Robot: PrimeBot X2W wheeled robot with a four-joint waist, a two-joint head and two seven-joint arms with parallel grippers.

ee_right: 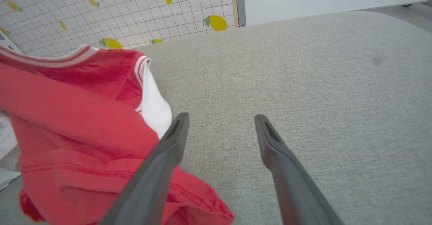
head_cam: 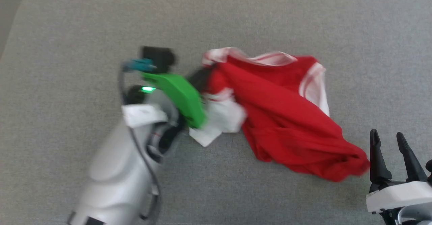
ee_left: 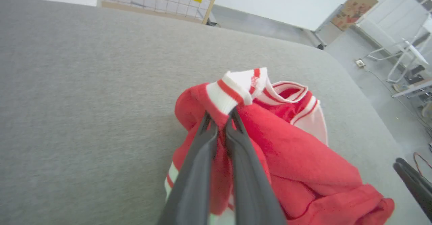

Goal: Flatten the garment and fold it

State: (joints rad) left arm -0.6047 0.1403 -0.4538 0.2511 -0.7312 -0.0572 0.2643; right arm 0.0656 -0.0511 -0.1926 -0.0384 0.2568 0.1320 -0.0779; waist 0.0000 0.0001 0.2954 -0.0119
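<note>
Pinching the crumpled shirt (head_cam: pixel 283 117), heaped mid-table (head_cam: pixel 67 32), below a striped cuff (ee_left: pixel 233 86) with the left gripper (ee_left: pixel 221 123) closed tight, presumably to drag it flat; holding the right gripper (head_cam: pixel 386 135) open, empty, over the table's near-right part

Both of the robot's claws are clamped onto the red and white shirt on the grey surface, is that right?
Not both. The left gripper is shut on the garment, but the right gripper stands open beside it, with bare grey surface between its fingers, as the right wrist view shows.
</note>
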